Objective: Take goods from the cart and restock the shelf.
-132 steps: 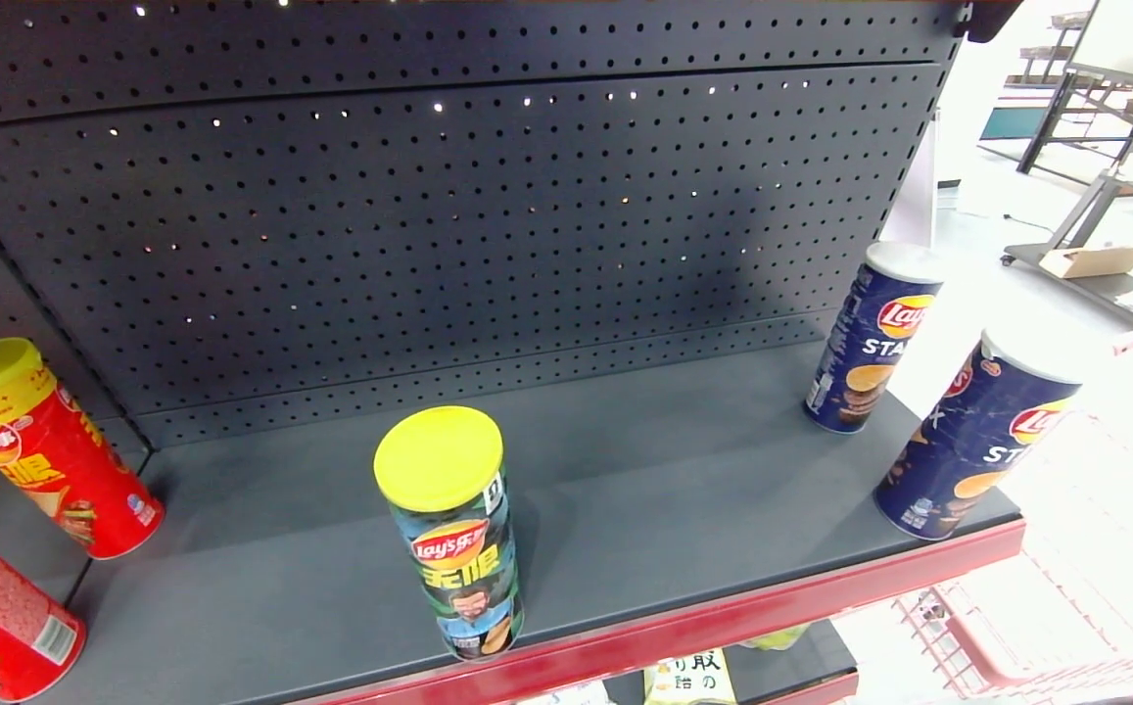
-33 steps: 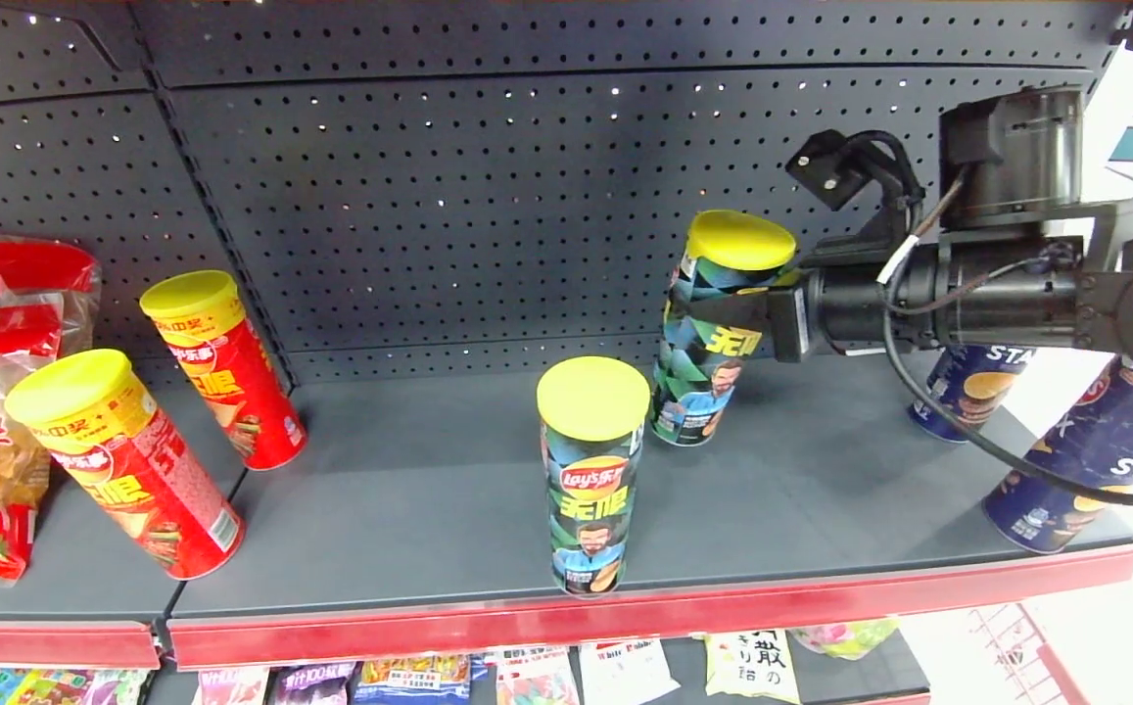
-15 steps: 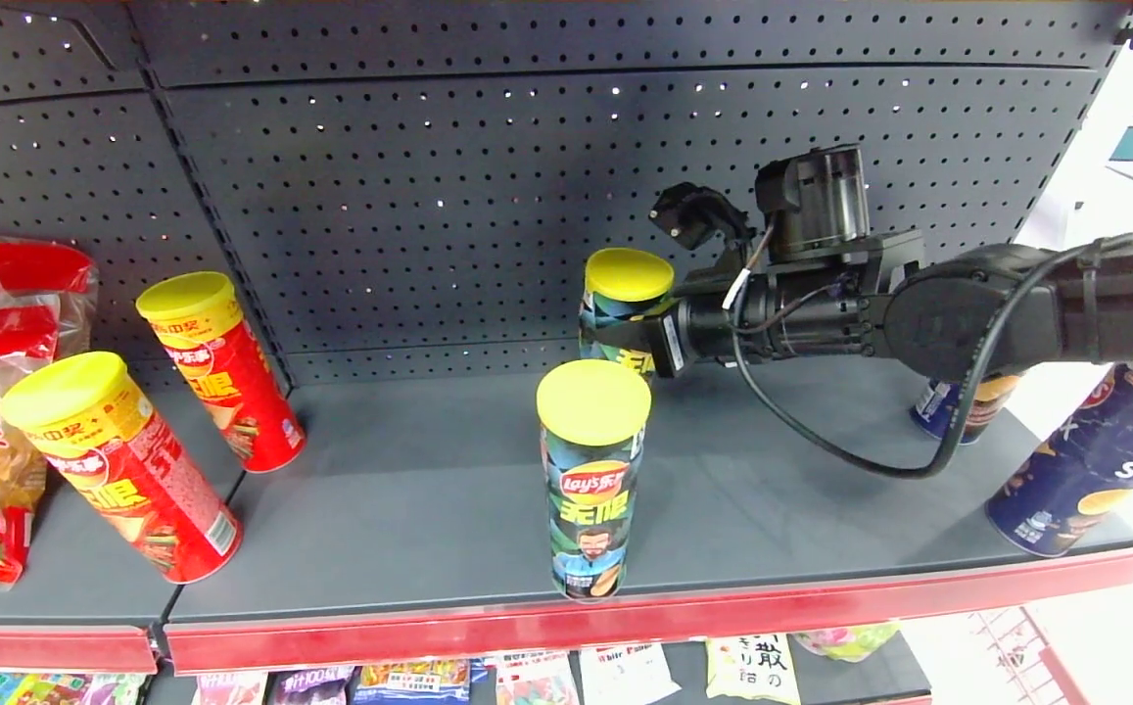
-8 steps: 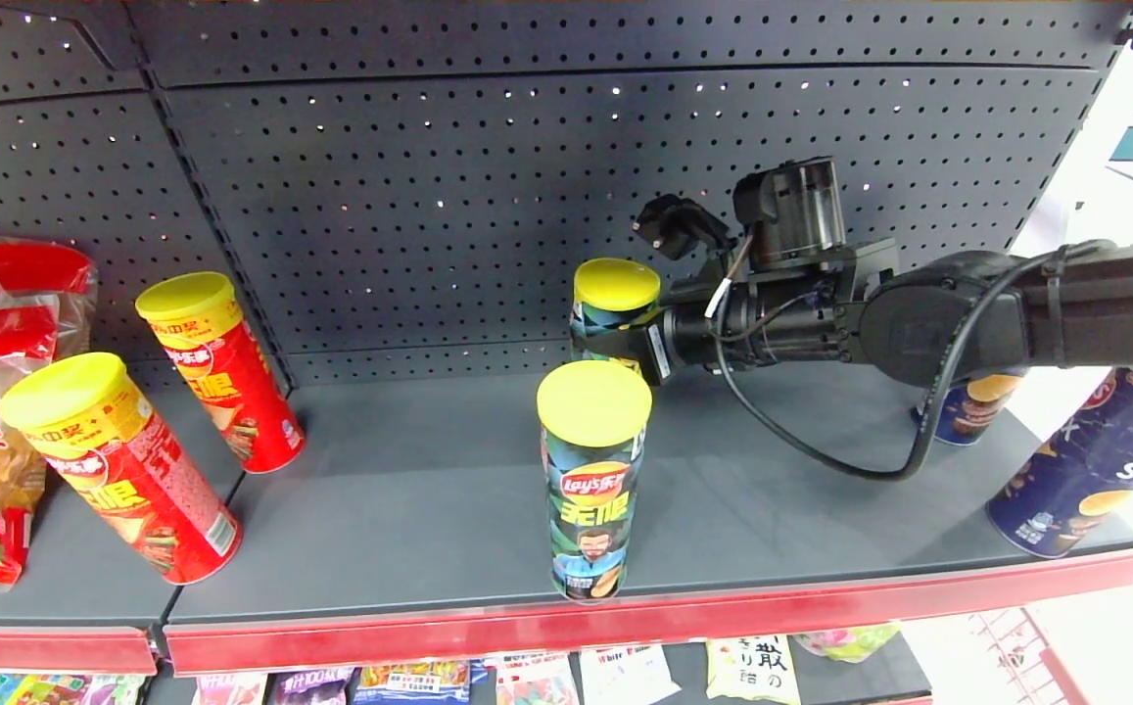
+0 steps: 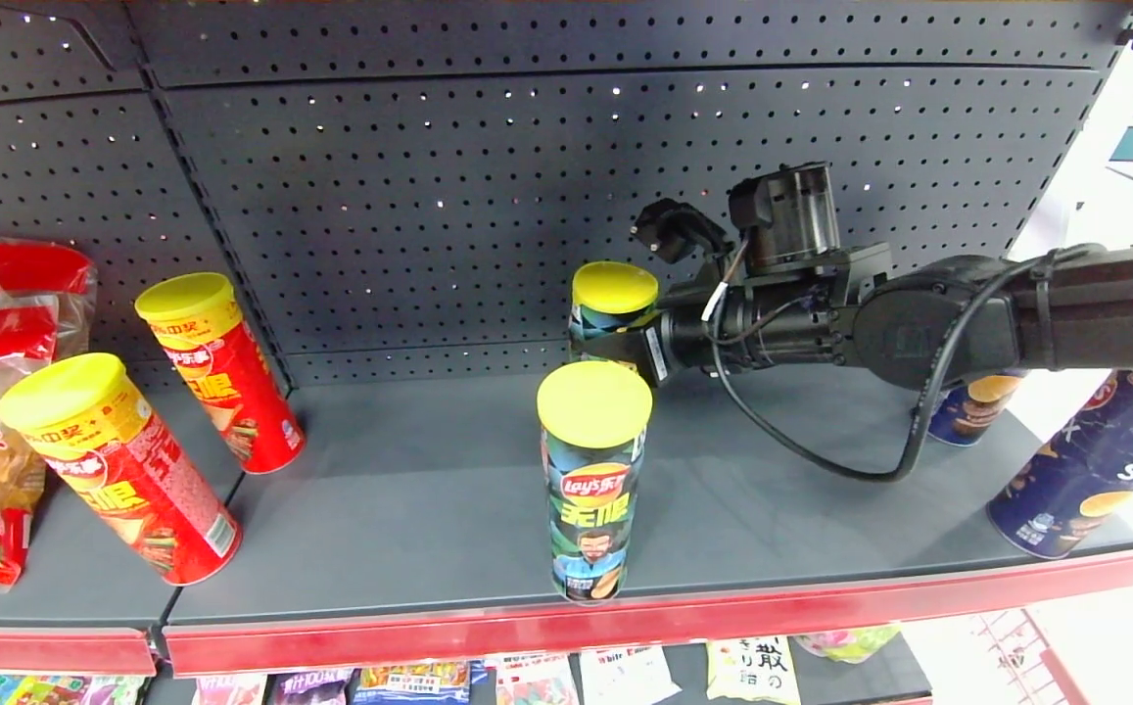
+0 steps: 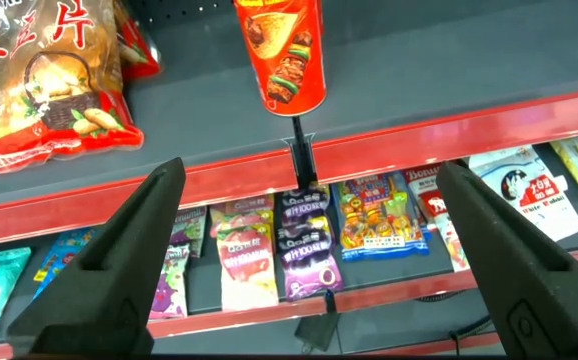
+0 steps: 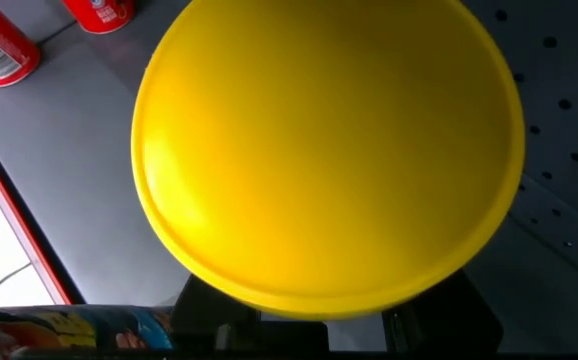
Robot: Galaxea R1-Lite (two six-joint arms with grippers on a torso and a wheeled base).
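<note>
Placing step: right end effector (image 5: 625, 341) clamps green can (image 5: 613, 292) just behind front can (image 5: 593, 470); base hidden. Next, likely: seat on shelf (image 5: 400, 490), release. Left end effector (image 6: 311, 170) wide.

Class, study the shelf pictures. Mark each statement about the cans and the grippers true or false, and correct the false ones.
1. The right gripper grips a yellow-lidded green can. True.
2. That can is in front of the other green can. False: it is behind the other green can, nearer the pegboard.
3. The red cans have blue lids. False: the red cans' lids are yellow.
4. The left gripper is open, with nothing between its fingers. True.
5. Blue cans stand at the shelf's right end. True.
</note>
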